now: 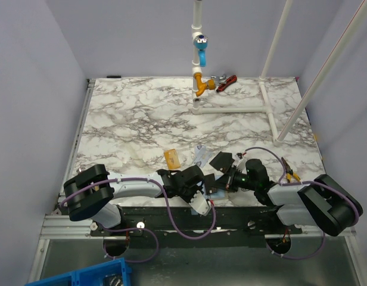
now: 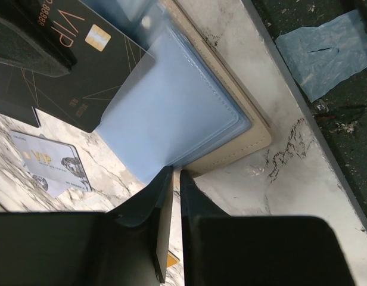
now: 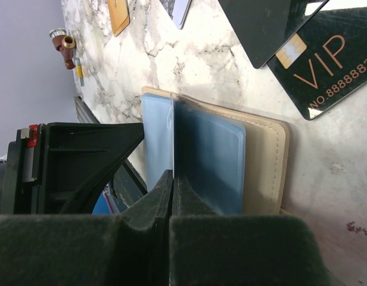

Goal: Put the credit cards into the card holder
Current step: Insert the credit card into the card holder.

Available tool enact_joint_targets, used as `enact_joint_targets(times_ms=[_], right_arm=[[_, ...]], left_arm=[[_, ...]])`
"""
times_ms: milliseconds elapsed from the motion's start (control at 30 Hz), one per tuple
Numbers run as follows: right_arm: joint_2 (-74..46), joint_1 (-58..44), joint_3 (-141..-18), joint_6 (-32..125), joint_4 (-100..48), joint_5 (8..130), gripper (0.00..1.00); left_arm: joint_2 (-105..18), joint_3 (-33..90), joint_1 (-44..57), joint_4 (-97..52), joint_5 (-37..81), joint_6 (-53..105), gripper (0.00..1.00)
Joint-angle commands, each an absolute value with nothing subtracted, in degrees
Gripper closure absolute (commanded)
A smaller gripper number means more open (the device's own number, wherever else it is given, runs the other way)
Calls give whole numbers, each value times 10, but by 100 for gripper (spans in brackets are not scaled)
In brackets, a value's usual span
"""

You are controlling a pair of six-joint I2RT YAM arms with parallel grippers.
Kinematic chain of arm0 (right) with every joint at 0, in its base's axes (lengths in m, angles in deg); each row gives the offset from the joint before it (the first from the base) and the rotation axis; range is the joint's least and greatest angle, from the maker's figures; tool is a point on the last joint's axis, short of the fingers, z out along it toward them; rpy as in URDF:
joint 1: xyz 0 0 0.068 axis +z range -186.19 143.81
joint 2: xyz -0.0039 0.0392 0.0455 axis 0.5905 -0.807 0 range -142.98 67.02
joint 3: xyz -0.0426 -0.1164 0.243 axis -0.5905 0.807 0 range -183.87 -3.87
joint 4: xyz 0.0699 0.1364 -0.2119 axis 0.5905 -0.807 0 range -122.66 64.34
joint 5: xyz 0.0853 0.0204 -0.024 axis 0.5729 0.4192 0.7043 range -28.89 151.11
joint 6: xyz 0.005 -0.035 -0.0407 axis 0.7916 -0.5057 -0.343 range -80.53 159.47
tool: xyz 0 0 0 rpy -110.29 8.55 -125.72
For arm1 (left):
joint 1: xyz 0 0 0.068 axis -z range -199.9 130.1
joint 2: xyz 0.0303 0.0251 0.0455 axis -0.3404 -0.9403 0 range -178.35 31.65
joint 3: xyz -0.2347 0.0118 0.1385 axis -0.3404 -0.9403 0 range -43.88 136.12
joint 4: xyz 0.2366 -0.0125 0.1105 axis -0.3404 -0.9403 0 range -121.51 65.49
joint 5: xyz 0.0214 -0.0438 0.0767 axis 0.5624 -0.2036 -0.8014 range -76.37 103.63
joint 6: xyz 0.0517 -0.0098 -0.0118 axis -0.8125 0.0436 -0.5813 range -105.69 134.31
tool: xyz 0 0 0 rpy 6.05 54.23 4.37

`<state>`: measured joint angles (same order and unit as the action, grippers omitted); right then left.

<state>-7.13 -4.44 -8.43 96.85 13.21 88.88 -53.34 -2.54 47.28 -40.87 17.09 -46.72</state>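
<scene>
Holder [image 2: 171,107] open on my marble table [image 1: 148,113], blue inside showing, tan cover beneath, with both my arms meeting over it. My left gripper [image 2: 174,190] is almost pressed together and pinches the edge of the holder's blue leaf. My right gripper [image 3: 173,185] is squeezed tight on a black VIP card, held on edge over the holder's blue inside.

Another black card [image 2: 70,77], lettered VIP in gold, lies face up just beyond the holder on the side away from my arm bases. From my left wrist one corner of the card in my right gripper shows through a clear leaf of the holder. I cannot tell whether that corner is inside a pocket or only behind the leaf. The silver card [image 2: 49,167] lies flat on the marble a little farther from the holder, apart from the black one. The gold card [image 1: 171,157] lies farther out again, to the holder's left. The table's front edge runs just beside the holder.
</scene>
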Motion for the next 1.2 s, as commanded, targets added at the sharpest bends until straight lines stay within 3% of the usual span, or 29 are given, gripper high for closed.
enact_joint_targets(times_ms=[0,467,767,1167], right_arm=[[-54,-47,-74,952,114,892,99],[-118,-46,-81,928,108,941,99],[-58,-46,-72,919,30,927,99],[-69,-46,-78,927,-15,903,99]], left_arm=[[-539,-35,479,-405,166,-459,89],[-543,-35,479,-403,156,-452,93],[-550,-34,479,-403,150,-450,95],[-549,-26,480,-408,145,-438,99]])
